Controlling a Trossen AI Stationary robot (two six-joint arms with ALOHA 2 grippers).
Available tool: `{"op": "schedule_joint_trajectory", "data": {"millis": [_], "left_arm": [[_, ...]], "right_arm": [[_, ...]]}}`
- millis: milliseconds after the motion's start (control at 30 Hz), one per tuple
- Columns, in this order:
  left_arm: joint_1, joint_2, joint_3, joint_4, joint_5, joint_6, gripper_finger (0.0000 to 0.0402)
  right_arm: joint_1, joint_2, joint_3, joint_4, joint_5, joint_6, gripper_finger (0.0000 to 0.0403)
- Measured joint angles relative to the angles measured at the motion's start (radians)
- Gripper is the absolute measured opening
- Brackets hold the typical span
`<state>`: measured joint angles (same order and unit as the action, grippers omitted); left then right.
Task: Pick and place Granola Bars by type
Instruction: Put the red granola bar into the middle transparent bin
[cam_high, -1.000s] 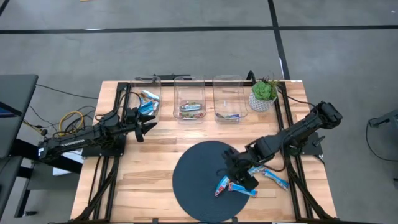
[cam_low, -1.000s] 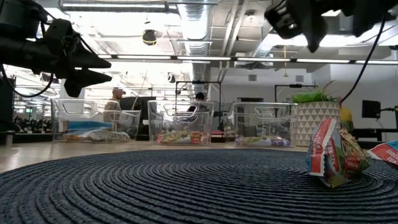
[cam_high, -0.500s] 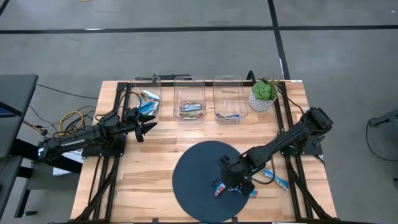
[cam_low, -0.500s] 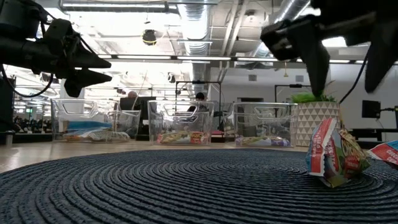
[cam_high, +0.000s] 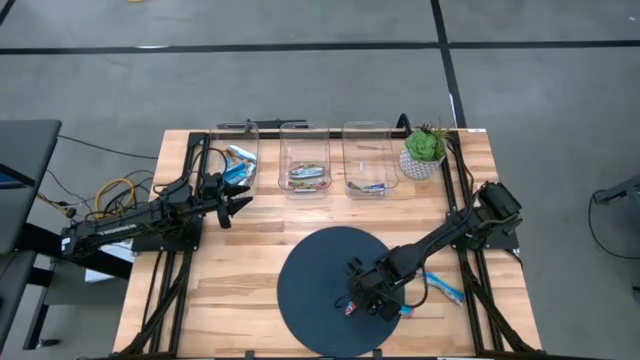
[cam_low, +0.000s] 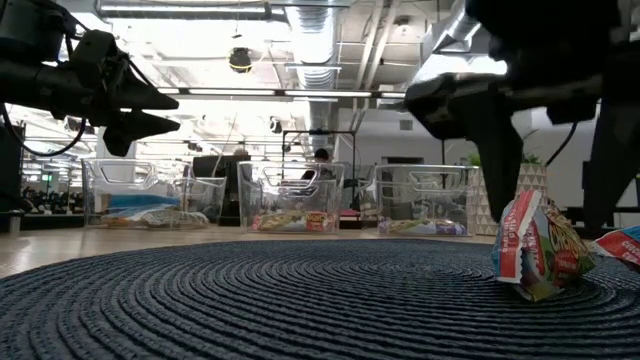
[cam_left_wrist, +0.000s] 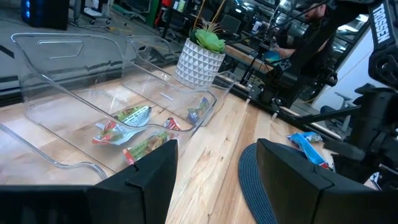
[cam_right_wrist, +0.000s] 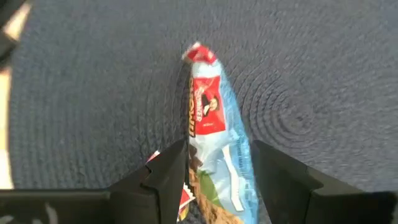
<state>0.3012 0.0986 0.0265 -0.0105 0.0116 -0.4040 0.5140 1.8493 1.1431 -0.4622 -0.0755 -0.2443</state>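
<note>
A: Where is the right hand (cam_high: 352, 301)?

B: Low over the dark round mat (cam_high: 310, 275), at its near right part. Its fingers (cam_right_wrist: 163, 177) stand spread, one on each side of a bar (cam_right_wrist: 214, 149) in a red, blue and green wrapper that lies on the mat. From the wrist view I cannot tell whether they touch the wrapper; they are not pressed onto it.

A: The low view?

B: The two dark fingers hang down on either side of that crumpled bar (cam_low: 535, 250), tips close to the mat (cam_low: 250, 300). The bar rests on the weave.

A: Other bars?

B: A blue bar (cam_high: 445, 290) lies on the wooden bench (cam_high: 240, 260), just off the mat's right edge. Another blue one (cam_high: 405, 311) peeks out beside the right hand at the mat's rim. The rest are in three clear bins at the far side: the left bin (cam_high: 238, 150) has blue ones, the middle bin (cam_high: 304, 160) a few multicoloured ones, the right bin (cam_high: 368, 160) a few more.

A: And the left hand (cam_high: 242, 200)?

B: It hovers above the bench near the left bin, well away from the mat, fingers spread and holding nothing. A potted plant (cam_high: 424, 150) stands just right of the bins.
</note>
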Motion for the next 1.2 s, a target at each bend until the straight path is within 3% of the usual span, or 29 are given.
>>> {"op": "schedule_joint_trajectory", "data": {"millis": [833, 1200], "left_arm": [[0.000, 0.000, 0.000, -0.001, 0.000, 0.000, 0.0211], [0.000, 0.000, 0.000, 0.000, 0.000, -0.001, 0.0211]], "right_arm": [[0.003, 0.062, -0.006, 0.034, 0.053, 0.035, 0.0172], [0.003, 0.061, -0.006, 0.031, 0.052, 0.061, 0.0061]]}}
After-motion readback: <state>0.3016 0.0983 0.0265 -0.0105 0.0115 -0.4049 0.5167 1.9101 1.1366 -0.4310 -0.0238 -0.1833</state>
